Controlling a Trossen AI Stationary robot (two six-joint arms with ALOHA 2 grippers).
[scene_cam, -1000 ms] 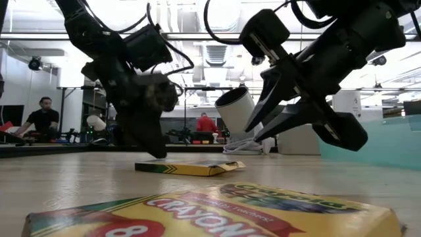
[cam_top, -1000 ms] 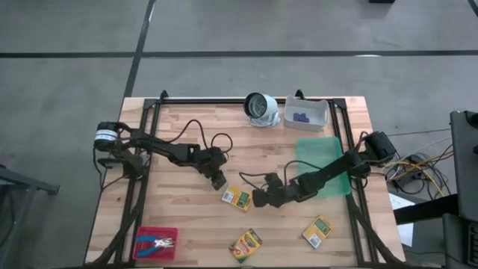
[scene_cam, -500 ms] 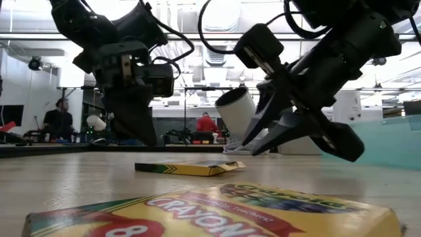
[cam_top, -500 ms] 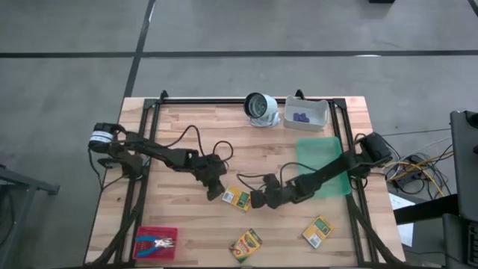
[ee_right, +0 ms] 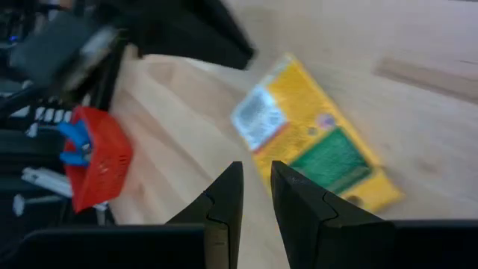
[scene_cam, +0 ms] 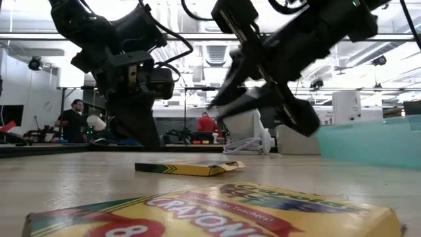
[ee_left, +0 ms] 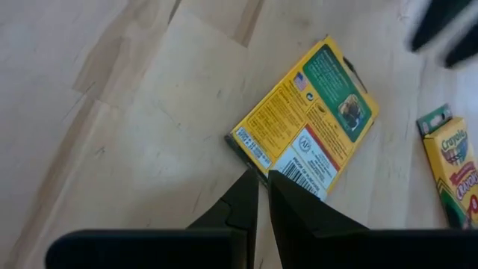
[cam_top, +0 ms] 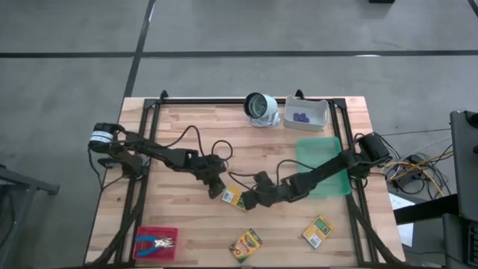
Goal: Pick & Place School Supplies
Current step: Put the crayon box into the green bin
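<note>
A yellow-and-green crayon box (cam_top: pixel 233 196) lies flat on the wood table between my two grippers. My left gripper (ee_left: pixel 260 178) is shut, with its fingertips at the barcode corner of the box (ee_left: pixel 306 123). My right gripper (ee_right: pixel 256 175) hovers over the box's other side (ee_right: pixel 314 142), open by a narrow gap with nothing in it. Two more crayon boxes (cam_top: pixel 245 243) (cam_top: pixel 317 231) lie flat near the table's near edge. Blue-handled scissors (cam_top: pixel 157 243) rest in a red tray (cam_top: pixel 142 233). Purple pieces (cam_top: pixel 300 116) sit in a white bin (cam_top: pixel 317 112). My left gripper's shut fingertips (ee_left: pixel 246 183) stand at the box's barcode corner (ee_left: pixel 258 153), slanting down from the table's left. I cannot tell whether they touch it. The box lies flat on the table.
A white-grey round object (cam_top: pixel 261 108) stands at the far edge beside the bin. A green bin stands under my right arm. Dark frame rails run along both table sides. People show in the room beyond the table.
My left gripper has gone toward the near edge, up to the middle crayon box, then kept still. My right gripper has risen a little, rolled about its own axis and gone toward the table's left, over the same box. The box has stayed where it was.
</note>
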